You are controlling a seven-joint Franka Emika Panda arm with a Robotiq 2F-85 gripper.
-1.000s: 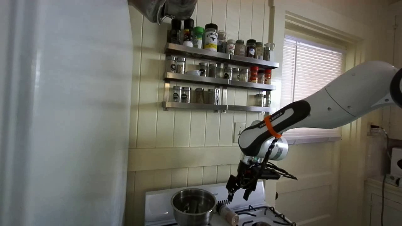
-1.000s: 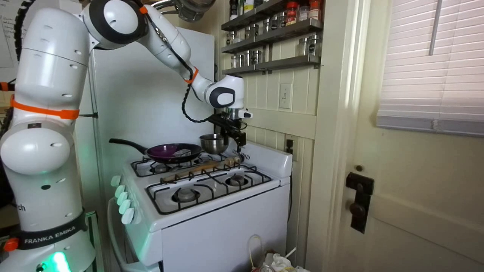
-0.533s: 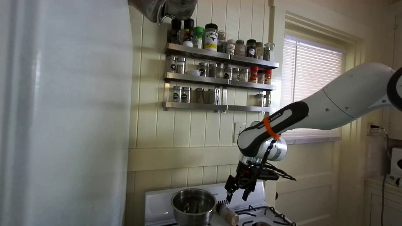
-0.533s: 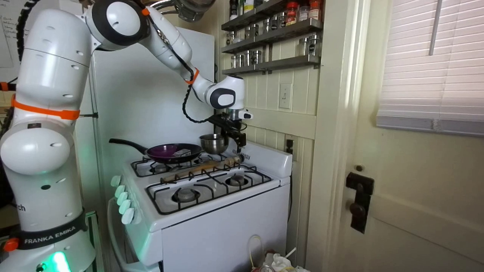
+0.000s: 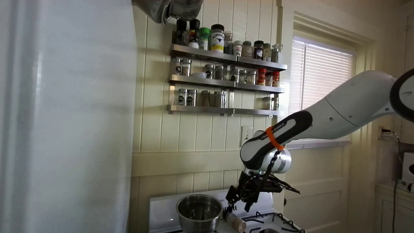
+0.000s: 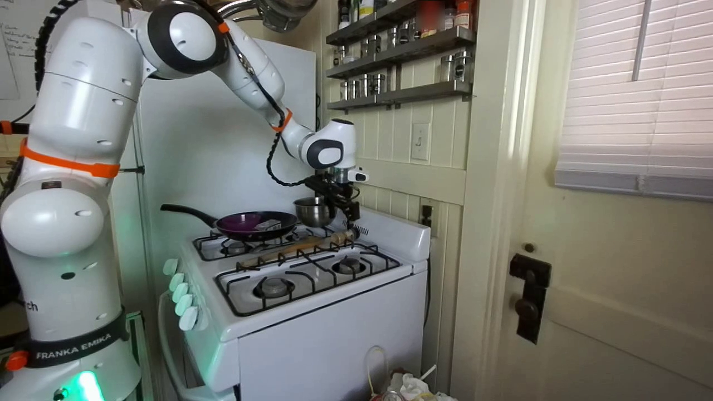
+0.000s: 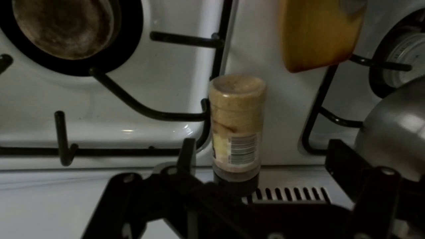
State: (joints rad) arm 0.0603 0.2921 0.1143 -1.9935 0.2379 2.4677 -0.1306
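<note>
A spice bottle (image 7: 237, 122) with tan contents, a barcode label and a dark cap lies on its side at the back of the white stove, between two burner grates. It shows in both exterior views too, as the bottle (image 5: 236, 222) and the bottle (image 6: 340, 238). My gripper (image 7: 263, 147) stands open just above its cap end, pointing down. In the wrist view the bottle appears between the fingers, nearer the left one, with a wide gap to the right one. I cannot tell whether a finger touches it. Part of the cap is hidden behind the gripper.
A steel pot (image 5: 199, 212) stands close beside the bottle, near the right finger in the wrist view. Black grates (image 6: 312, 278), a wooden utensil (image 6: 281, 253) and a dark frying pan (image 6: 256, 229) are on the stove. The stove's backguard (image 6: 395, 231) rises behind; spice shelves (image 5: 226, 84) hang above.
The arm has come down, bringing the open gripper closer to the bottle's cap end and a little toward the pot. Bottle, pot and pan have stayed where they were.
</note>
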